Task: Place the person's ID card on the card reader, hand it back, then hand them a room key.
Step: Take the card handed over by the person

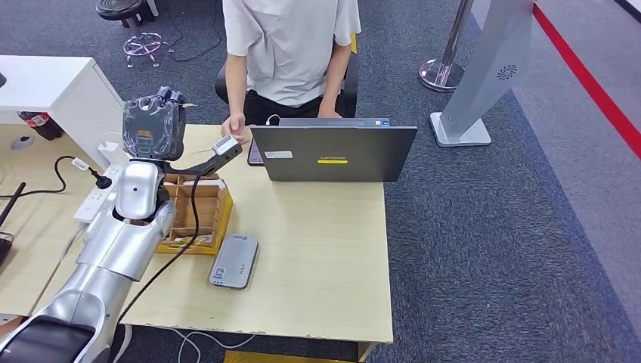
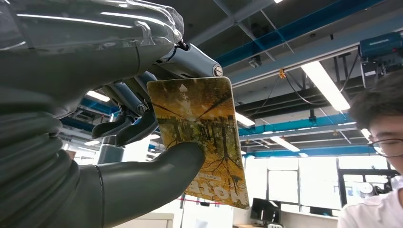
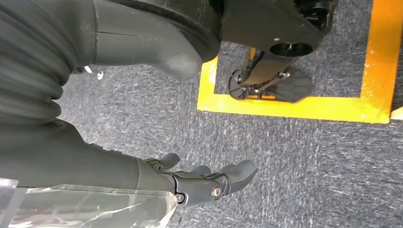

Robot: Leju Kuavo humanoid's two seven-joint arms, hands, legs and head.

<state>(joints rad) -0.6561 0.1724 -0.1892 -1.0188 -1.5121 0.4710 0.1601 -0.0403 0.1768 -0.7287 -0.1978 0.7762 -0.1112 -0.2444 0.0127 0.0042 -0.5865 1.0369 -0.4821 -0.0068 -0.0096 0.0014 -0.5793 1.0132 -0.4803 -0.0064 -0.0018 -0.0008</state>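
Card, a rounded-corner plastic one printed with a yellow autumn-tree scene (image 2: 202, 137), is pinched between the thick grey thumb (image 2: 157, 173) and darker fingers (image 2: 126, 126) of the left hand (image 1: 219, 151), held out over the far edge of the pale wooden table (image 1: 317, 257) toward the person's hand (image 1: 236, 127), which rests well below it by the laptop; whether it is the ID card or the room key cannot be told; the grip covers the middle of one side edge only, so an early release could drop the card onto the table or behind the grey laptop (image 1: 332, 153); a tug against a closed pinch could bend it; the grey flat card reader (image 1: 234, 261) lies nearer the robot; the right hand (image 3: 199, 183) hangs over the floor, fingers loosely apart, holding nothing.
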